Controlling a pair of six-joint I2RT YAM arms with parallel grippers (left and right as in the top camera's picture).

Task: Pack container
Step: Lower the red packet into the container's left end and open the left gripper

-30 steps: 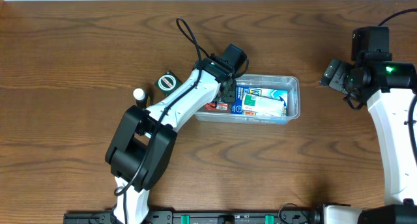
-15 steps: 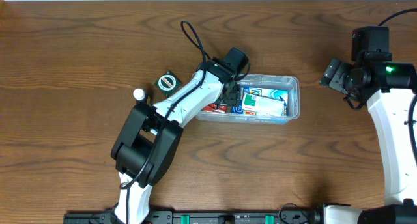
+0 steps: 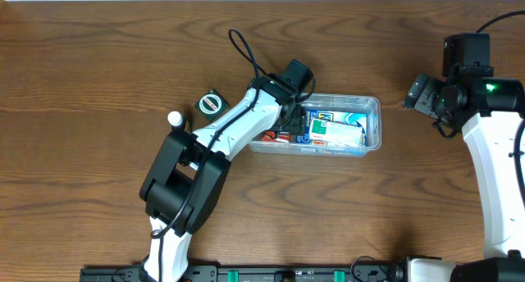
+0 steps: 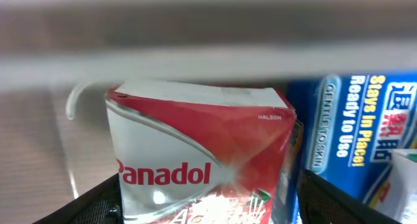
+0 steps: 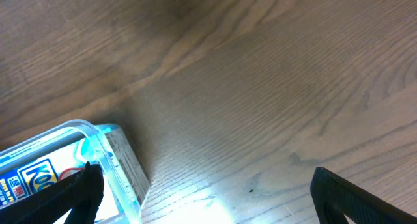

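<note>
Container point(image 3: 371, 128) has nudged toward the right tool point(image 5: 205, 188) over the last second. Left tool point(image 3: 289, 120) is inside its end, jaws closely flanking the Panadol box point(image 4: 195, 152); cannot tell whether it grips. Right tool spread wide, empty. Likely seating the box.

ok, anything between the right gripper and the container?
Nothing: only bare wooden table between the right gripper and the container, seen in overhead and right wrist views.

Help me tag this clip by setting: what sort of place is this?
Probably a robotics lab or test bench, not a home: a left arm and a right arm stand at a wood-grain table, with a clear container of medicine packs, including a Panadol box, staged for packing.
</note>
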